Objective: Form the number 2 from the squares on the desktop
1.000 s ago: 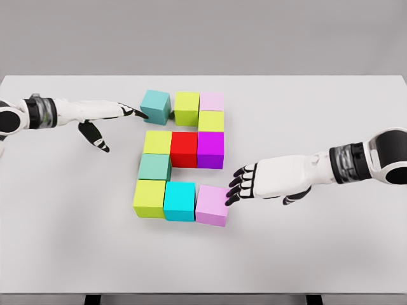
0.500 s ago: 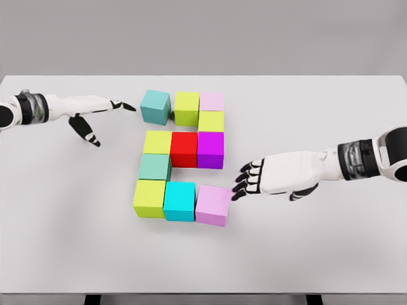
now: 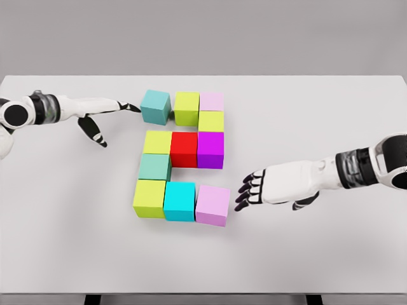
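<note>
teal cube [image 3: 156,106] top-left of the figure, slightly askew | left hand [image 3: 102,114] fingers extended, empty, tips just beside its left face | right hand [image 3: 267,189] spread, empty, near pink cube [image 3: 213,204] | we judge left nearer.

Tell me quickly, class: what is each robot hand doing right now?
Left robot hand: open, holding nothing, fingertips by the teal cube.
Right robot hand: open, holding nothing, beside the lilac cube.
</note>
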Motion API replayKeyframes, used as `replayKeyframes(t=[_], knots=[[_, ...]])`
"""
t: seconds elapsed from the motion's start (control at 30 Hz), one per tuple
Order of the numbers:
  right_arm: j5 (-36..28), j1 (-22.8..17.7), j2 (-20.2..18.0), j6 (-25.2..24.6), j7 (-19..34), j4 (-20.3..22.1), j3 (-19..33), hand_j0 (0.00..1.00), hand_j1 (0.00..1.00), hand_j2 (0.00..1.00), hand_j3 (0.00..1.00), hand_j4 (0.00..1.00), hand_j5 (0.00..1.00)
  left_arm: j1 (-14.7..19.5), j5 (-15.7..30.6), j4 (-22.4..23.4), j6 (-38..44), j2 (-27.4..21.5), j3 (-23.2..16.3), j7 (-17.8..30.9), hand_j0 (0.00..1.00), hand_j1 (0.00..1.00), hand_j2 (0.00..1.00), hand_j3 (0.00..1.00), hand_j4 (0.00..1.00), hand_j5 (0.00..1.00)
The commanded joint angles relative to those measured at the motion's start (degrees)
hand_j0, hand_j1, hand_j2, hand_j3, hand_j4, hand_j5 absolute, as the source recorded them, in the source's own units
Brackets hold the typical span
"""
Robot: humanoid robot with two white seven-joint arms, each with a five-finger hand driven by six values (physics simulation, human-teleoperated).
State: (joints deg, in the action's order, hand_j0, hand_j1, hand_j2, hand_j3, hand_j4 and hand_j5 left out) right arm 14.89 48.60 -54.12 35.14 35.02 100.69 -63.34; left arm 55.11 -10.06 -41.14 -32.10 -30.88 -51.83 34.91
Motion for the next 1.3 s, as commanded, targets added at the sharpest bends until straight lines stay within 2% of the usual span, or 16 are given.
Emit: replayKeyframes(t=[0.0,0.73,1.07,1.17,1.27], knots=[[-0.30,0.00,1.12,-0.14,-0.02,-0.05,-0.11,1.00,1.00,1.00,1.00,1.00,1.00,0.00,0.30,-0.34,-0.07,0.20,0.07,-0.02,1.00,1.00,1.00,1.00,1.00,1.00],[-0.39,0.88,2.61,-0.14,-0.02,-0.05,-0.03,1.00,1.00,1.00,1.00,1.00,1.00,0.09,0.30,-0.34,-0.07,0.91,0.15,-0.02,1.00,1.00,1.00,1.00,1.00,1.00],[-0.39,1.32,2.26,-0.14,-0.02,-0.40,-0.03,1.00,1.00,1.00,1.00,1.00,1.00,1.49,0.13,0.71,2.22,1.78,0.42,-0.02,1.00,1.00,1.00,1.00,1.00,1.00],[-0.31,1.93,1.65,-0.14,-0.02,-1.72,0.59,1.00,1.00,1.00,1.00,1.00,1.00,1.58,0.13,0.62,2.22,1.87,0.42,-0.02,1.00,1.00,1.00,1.00,1.00,1.00],[-1.01,3.34,1.64,-0.14,-0.02,-7.34,3.40,1.00,1.00,1.00,1.00,1.00,1.00,1.58,0.13,0.53,2.22,2.75,0.42,-0.02,1.00,1.00,1.00,1.00,1.00,1.00]])
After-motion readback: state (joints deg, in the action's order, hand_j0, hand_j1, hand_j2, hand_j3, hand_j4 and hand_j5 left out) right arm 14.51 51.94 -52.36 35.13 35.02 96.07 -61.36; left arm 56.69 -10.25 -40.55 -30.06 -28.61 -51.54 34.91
